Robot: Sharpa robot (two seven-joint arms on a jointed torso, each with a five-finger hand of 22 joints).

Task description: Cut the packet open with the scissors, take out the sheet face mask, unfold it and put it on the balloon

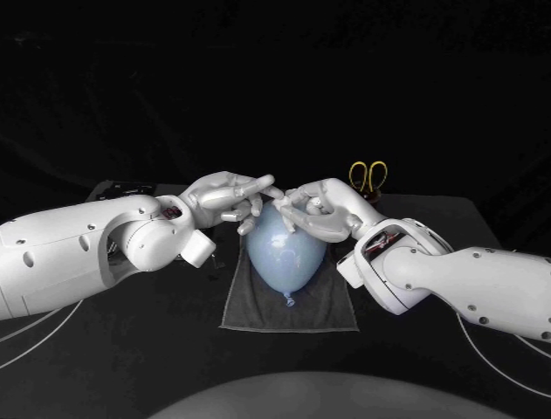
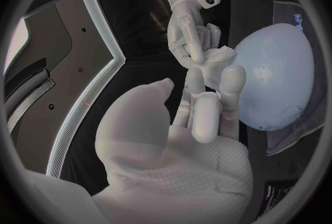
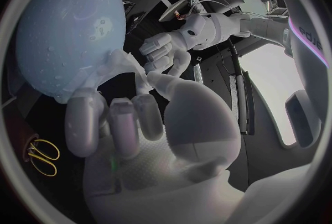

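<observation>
A pale blue balloon (image 1: pixel 283 253) (image 2: pixel 276 69) (image 3: pixel 66 30) lies on a grey cloth (image 1: pixel 244 307), knot towards me. Its skin looks wet and spotted. At its far, wide end my two hands meet. A bunched whitish piece of the sheet mask (image 2: pixel 220 58) (image 3: pixel 123 63) sits between their fingertips, against the balloon. My left hand (image 1: pixel 231 199) (image 2: pixel 201 119) reaches it from the left, part open. My right hand (image 1: pixel 320 208) (image 3: pixel 118 124) curls over it from the right and holds it. How much of the mask lies over the balloon I cannot tell.
Yellow-handled scissors (image 1: pixel 369 175) (image 3: pixel 43 156) stand in a small dark holder on the black table behind my right hand. The cloth extends towards me past the balloon's knot (image 1: pixel 289 301). Dark objects sit at the table's far left (image 1: pixel 124 188).
</observation>
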